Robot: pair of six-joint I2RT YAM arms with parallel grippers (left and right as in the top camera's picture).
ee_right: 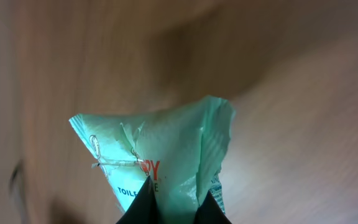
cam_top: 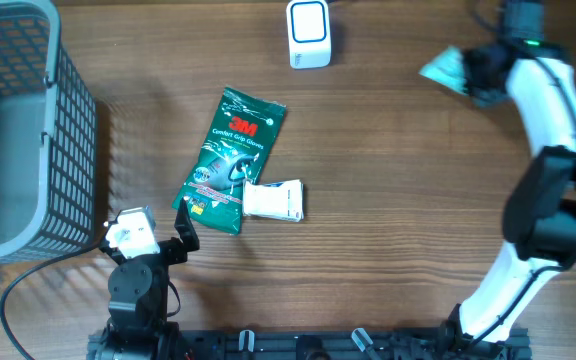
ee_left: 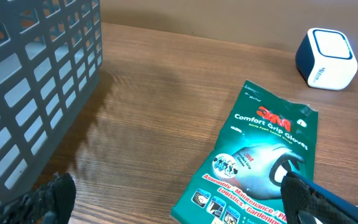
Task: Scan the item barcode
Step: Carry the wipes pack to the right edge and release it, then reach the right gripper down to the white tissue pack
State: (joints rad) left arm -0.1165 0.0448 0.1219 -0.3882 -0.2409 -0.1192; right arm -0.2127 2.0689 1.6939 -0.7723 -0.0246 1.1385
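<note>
Wooden table [cam_top: 388, 200], pale green crinkled packet [ee_right: 166, 149] pinched by right fingers [ee_right: 138, 205]

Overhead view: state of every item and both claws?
Glove pack, lying flat, label up.
White box, lying against the glove pack's edge.
Scanner, standing upright.
Basket, upright.
Left claw, open, holding nothing.
Right claw, shut on green packet.

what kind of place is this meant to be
Likely a mock shop checkout on a wooden table: a small white-and-blue barcode scanner, packaged goods (a 3M gloves pack, a pale green packet in the right hand) and a grey basket at the side.
</note>
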